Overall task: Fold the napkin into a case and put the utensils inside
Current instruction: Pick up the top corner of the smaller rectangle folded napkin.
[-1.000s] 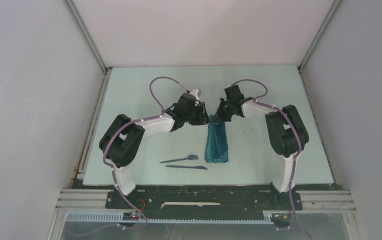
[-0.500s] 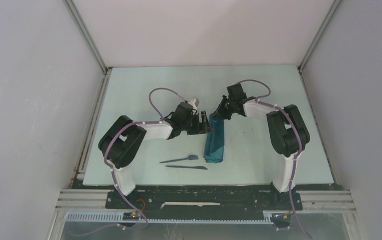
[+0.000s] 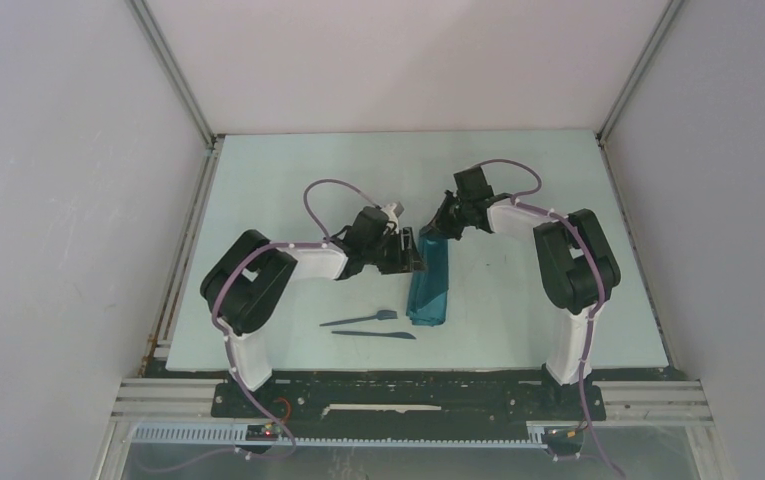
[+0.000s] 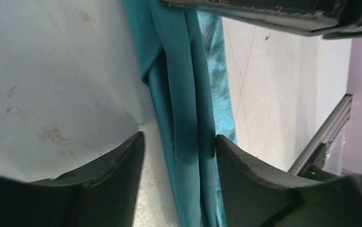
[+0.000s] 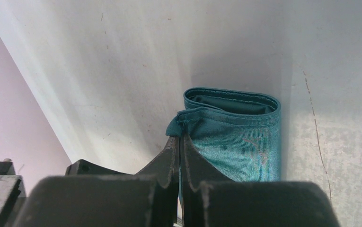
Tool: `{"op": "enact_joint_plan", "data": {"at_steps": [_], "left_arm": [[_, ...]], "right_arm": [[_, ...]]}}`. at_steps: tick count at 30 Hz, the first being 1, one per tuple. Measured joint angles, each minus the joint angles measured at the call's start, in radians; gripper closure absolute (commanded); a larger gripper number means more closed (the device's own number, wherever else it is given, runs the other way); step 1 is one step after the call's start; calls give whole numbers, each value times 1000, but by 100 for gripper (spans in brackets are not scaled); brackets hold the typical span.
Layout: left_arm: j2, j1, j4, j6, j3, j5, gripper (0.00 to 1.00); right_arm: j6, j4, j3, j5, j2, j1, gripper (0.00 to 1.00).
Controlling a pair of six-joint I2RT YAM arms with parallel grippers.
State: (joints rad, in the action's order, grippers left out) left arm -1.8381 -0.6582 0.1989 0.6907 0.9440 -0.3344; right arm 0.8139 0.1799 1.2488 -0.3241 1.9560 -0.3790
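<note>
The left gripper has drawn back and opened, the case lying slack between its jaws, while the right gripper pinches its corner: soft, light cloth, best held by the hem.

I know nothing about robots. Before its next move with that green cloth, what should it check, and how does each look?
1. Right gripper pinching a corner of the napkin: ok, shut on it.
2. Left gripper open: ok, fingers apart, a cloth fold between them.
3. Napkin folded to a narrow strip: ok.
4. Fork and knife free on the table, apart from the cloth: ok.
5. Pocket wide enough for them: cannot tell.
</note>
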Motion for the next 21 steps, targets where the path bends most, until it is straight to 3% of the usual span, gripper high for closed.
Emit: {"op": "enact_joint_plan", "data": {"at_steps": [1, 10, 16, 21], "left_arm": [[-6, -2, -4, 3, 2, 0, 47], [-45, -7, -4, 45, 11, 13, 62], [-71, -7, 111, 147, -31, -18, 68], [-75, -7, 224, 242, -93, -21, 73]], "right_arm": [[-2, 1, 0, 0, 0, -2, 98], [-92, 113, 0, 3, -30, -7, 38], [-228, 237, -49, 4, -217, 3, 25], [-278, 198, -228, -91, -368, 95, 26]]}}
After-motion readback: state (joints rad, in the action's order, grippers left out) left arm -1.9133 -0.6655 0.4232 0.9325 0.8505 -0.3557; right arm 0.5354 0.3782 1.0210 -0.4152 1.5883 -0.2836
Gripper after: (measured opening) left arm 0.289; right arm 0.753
